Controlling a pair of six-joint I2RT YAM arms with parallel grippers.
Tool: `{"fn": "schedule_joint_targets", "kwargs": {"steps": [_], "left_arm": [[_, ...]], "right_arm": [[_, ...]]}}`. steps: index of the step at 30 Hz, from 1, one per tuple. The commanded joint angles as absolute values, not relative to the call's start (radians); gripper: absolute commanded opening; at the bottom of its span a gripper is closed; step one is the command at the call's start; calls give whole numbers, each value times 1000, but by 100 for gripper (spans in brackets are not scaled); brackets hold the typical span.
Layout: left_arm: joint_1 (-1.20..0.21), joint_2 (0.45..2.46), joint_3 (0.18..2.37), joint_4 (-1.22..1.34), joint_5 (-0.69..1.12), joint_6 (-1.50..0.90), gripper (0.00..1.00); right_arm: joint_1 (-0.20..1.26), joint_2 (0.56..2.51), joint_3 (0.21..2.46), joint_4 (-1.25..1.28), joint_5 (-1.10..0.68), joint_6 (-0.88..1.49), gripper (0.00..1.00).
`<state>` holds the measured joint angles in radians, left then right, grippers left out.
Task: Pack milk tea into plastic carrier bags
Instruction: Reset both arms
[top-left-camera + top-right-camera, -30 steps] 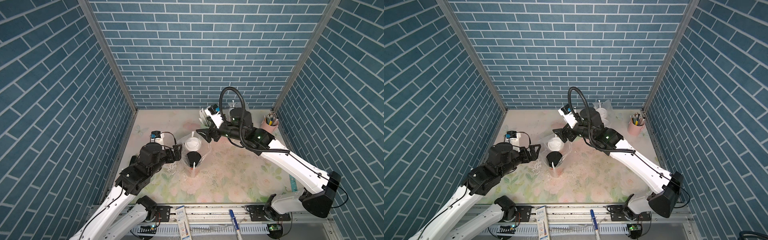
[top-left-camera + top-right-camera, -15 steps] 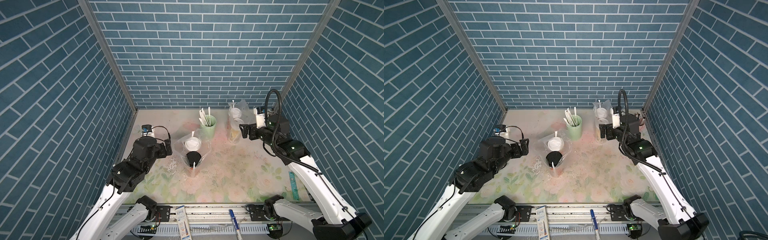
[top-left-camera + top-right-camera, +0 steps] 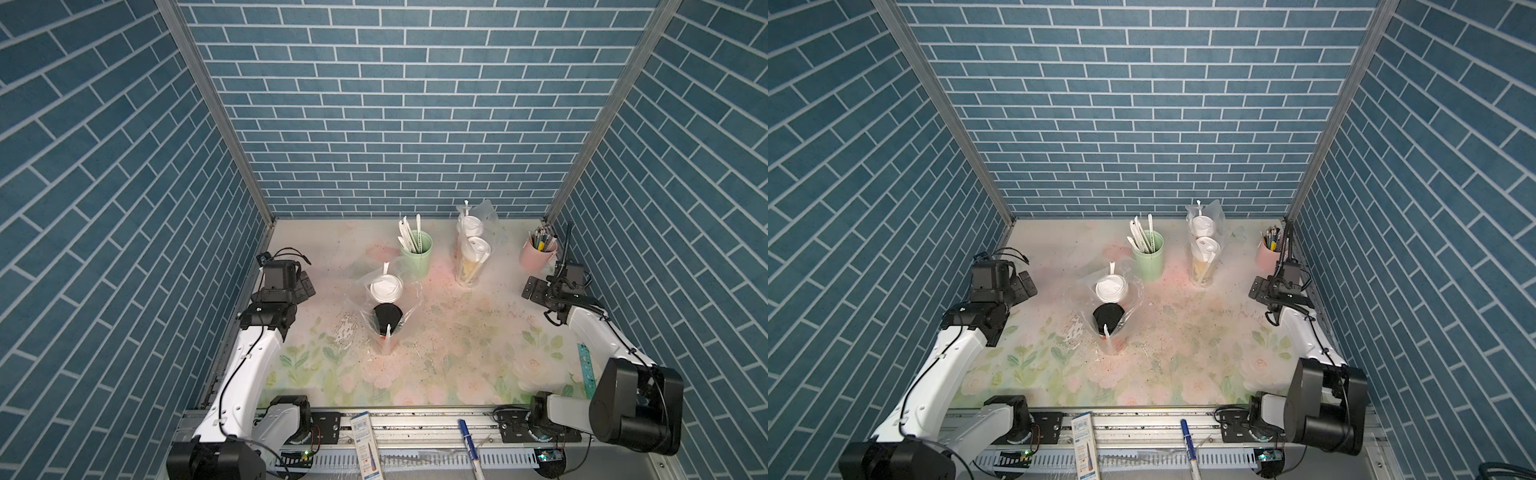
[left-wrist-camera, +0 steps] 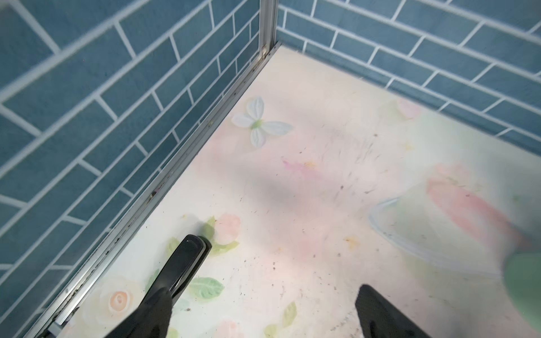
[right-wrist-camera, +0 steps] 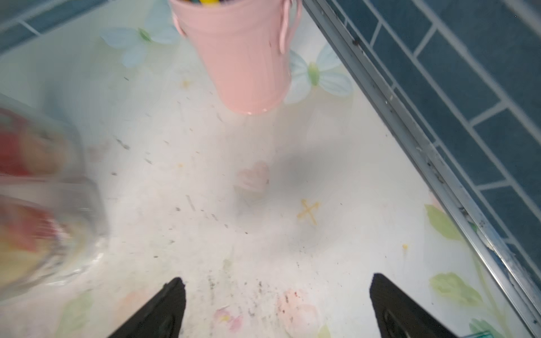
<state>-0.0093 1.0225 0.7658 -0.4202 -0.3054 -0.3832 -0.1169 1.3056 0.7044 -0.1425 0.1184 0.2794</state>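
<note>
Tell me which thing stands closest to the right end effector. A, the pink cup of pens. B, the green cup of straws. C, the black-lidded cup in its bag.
A: the pink cup of pens stands just ahead of the open right end effector in the right wrist view, nearer than anything else.

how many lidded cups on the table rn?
4. Centre bag: white-lid cup, black-lid cup. Back bag: rear cup, front cup, both white-lidded. No others seen.
</note>
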Motion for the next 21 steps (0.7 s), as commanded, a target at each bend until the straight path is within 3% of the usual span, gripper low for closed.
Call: {"fn": "schedule_joint_targets", "kwargs": {"steps": [1, 10, 21], "left_arm": [[-3, 1033, 632, -132, -374, -311, 99], [-5, 1058, 280, 438, -305, -149, 97], [-13, 1177, 257, 689, -113, -54, 95]], "right_arm": [[-120, 1325, 625, 217, 216, 220, 98], [-117, 1456, 489, 607, 78, 154, 97], [-7, 1535, 353, 935, 48, 2, 99]]}}
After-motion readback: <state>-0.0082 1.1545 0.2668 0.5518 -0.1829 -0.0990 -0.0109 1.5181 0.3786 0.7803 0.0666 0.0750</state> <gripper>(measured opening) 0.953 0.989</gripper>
